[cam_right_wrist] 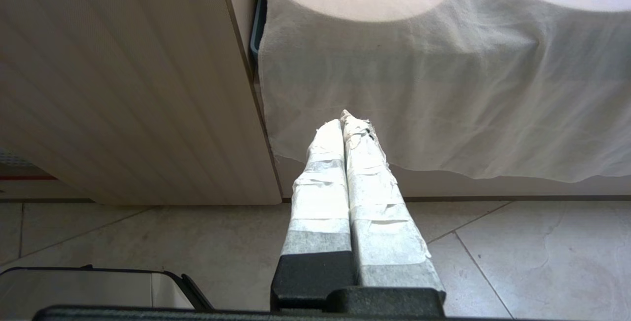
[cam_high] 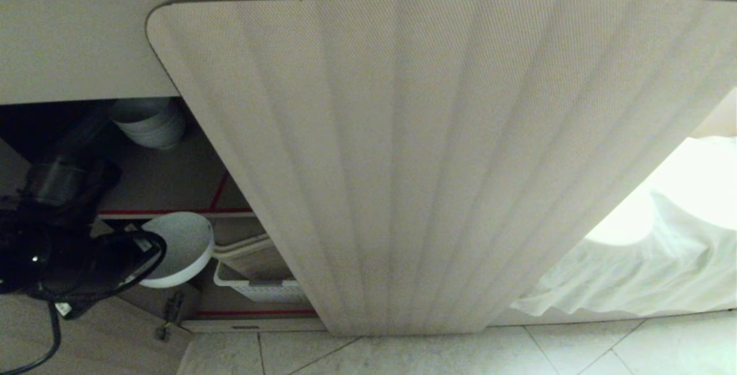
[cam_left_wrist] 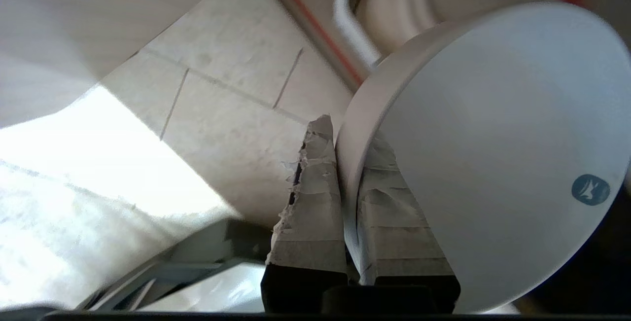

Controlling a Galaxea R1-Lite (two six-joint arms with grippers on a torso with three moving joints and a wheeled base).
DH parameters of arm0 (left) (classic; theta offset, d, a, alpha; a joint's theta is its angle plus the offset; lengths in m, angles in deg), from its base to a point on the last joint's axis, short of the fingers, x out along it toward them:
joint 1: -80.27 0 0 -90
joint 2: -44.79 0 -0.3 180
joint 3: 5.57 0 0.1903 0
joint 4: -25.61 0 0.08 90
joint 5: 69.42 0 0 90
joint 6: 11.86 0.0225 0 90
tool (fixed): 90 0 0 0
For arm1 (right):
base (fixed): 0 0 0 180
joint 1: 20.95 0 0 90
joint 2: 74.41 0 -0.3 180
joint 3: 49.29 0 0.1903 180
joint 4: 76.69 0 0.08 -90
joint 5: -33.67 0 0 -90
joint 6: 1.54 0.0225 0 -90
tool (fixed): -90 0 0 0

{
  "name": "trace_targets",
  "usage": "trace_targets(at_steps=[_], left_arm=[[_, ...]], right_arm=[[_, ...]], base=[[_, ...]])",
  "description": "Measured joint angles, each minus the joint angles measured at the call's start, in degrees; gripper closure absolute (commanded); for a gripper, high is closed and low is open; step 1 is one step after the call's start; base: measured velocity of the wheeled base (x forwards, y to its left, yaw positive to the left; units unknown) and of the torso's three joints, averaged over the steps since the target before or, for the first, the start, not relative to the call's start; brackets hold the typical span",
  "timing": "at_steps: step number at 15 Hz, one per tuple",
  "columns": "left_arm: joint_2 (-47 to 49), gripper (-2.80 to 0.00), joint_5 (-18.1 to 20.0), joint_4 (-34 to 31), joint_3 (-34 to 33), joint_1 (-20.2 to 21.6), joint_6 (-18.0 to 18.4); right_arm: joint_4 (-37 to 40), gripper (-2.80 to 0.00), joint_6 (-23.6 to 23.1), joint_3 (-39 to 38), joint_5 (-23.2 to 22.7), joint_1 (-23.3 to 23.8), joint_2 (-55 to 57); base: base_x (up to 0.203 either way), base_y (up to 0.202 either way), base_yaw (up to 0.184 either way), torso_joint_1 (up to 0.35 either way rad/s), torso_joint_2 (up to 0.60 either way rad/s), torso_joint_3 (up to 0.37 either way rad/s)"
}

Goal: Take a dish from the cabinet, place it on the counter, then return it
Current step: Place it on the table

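Note:
The dish (cam_high: 183, 243) is a plain white bowl, held tilted on its side in front of the open cabinet (cam_high: 173, 179), just below the red-edged shelf. My left gripper (cam_left_wrist: 345, 138) is shut on its rim, one taped finger (cam_left_wrist: 315, 197) outside the wall and the other inside. The bowl (cam_left_wrist: 493, 153) carries a small blue sticker (cam_left_wrist: 590, 189). In the head view the black left arm (cam_high: 69, 254) hides most of the grip. My right gripper (cam_right_wrist: 345, 120) is shut on nothing, parked low over the floor. The counter's top is out of view.
The fluted cabinet door (cam_high: 437, 162) stands open across the middle. A stack of white bowls (cam_high: 148, 121) sits on the upper shelf. A white basket (cam_high: 253, 286) with a beige bin in it stands on the lower shelf. A white cloth (cam_high: 645, 260) hangs at right above the tiled floor (cam_high: 460, 352).

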Motion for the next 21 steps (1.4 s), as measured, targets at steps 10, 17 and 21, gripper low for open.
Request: trace_targets(at_steps=[10,17,21], left_arm=[[-13.89,0.00,1.19,-4.30,-10.01,-8.10,-0.03],[-22.22,0.00,4.25,-13.32,-10.31,-12.82,0.11],[-25.98,0.00,4.29,-16.91,-10.50,-16.49,0.05]], right_arm=[[0.00,0.00,-0.05,0.00,-0.01,0.00,0.00],[-0.01,0.00,-0.04,0.00,0.01,0.00,0.00],[0.02,0.00,-0.02,0.00,0.02,0.00,0.00]], base=[[0.000,0.000,0.000,0.000,0.00,0.000],[0.000,0.000,0.000,0.000,0.00,0.000],[0.000,0.000,0.000,0.000,0.00,0.000]])
